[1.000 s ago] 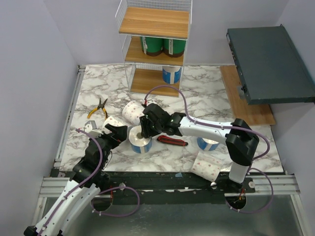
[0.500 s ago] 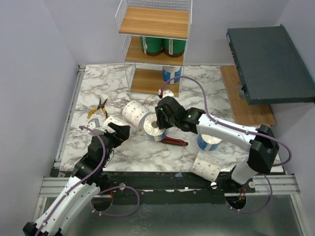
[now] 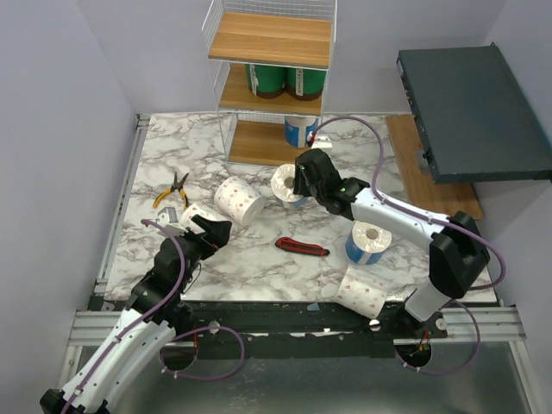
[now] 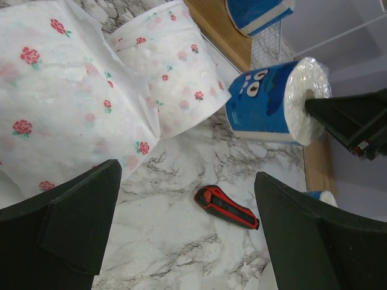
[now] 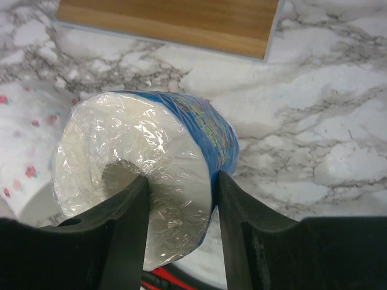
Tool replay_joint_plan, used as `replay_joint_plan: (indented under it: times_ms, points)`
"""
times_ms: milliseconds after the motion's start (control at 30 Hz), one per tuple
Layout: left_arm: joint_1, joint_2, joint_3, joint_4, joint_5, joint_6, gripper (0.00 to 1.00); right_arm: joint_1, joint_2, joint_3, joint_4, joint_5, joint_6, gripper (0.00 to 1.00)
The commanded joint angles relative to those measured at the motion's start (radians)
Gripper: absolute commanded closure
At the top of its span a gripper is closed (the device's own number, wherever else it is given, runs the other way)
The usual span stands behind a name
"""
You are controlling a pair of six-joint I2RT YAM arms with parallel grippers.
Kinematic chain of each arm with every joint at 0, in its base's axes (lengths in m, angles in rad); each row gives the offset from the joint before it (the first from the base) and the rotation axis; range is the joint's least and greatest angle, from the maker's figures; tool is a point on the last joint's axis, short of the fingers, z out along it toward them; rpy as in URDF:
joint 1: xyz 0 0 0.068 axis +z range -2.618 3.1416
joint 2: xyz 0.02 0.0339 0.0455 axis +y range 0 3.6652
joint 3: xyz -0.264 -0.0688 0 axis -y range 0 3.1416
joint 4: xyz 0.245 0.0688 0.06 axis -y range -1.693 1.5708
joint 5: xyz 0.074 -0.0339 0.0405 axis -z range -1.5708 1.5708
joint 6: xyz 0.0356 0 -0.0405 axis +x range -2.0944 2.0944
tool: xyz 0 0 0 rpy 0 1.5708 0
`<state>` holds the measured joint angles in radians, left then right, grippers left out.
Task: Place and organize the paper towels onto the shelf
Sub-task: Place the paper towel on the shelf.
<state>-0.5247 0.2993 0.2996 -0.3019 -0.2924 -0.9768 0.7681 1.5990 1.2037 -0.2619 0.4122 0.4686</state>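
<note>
Farthest from the shelf (image 3: pixel 269 39), by the near edge of the marble table (image 3: pixel 172 147), the first dotted roll (image 3: pixel 362 291) is lying on its side. Your left gripper (image 3: pixel 203 229) is hovering with jaws spread wide, holding nothing, just beside the second dotted roll (image 3: pixel 195 214). The third dotted roll (image 3: pixel 240 198) is lying a little nearer the shelf. A red utility knife (image 3: pixel 302 247) and a standing blue roll (image 3: pixel 369 241) are sitting well in front of the shelf, with yellow-handled pliers (image 3: pixel 172 190) off to its front left.

Just in front of the shelf's lowest level, your right gripper (image 5: pixel 178 199) is pinching the held blue roll (image 5: pixel 181 130). One finger is sitting in the hollow core and the other is pressing the outer wrap. The roll is hanging roughly upright, seemingly clear of the marble.

On the bottom tier (image 3: pixel 254 142), a shelved blue roll (image 3: pixel 300 129) is standing at the right end. Two green rolls (image 3: pixel 266 82) are filling the middle tier, and the top tier is showing bare wood.

To do this step well, you are probably aiming for the bare wood left of the shelved blue roll, so the blues are sitting together. Consider going in low and straight through the open front, since the middle tier is leaving little headroom and the wire sides are close. Keep the roll upright, and let go only once its end is resting flat.
</note>
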Motion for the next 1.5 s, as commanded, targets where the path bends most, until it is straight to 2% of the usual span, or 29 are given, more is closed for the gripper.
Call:
replay_joint_plan:
  times_ms: [0, 133, 433, 1033, 1467]
  points:
    - [0.005, 0.008, -0.009, 0.035, 0.045, -0.011, 0.05, -0.01, 0.081, 0.07, 0.228, 0.119, -0.003, 0.55]
    - [0.005, 0.017, -0.016, 0.052, 0.056, -0.013, 0.05, -0.012, 0.137, 0.08, 0.362, 0.184, 0.006, 0.55]
    - [0.005, 0.043, -0.025, 0.077, 0.073, -0.011, 0.05, -0.03, 0.244, 0.118, 0.552, 0.267, 0.027, 0.57]
    - [0.005, 0.129, -0.03, 0.135, 0.093, -0.011, 0.05, -0.053, 0.467, 0.288, 0.667, 0.239, 0.05, 0.57]
    - [0.005, 0.132, -0.032, 0.122, 0.084, -0.013, 0.05, -0.053, 0.577, 0.405, 0.668, 0.239, 0.076, 0.57]
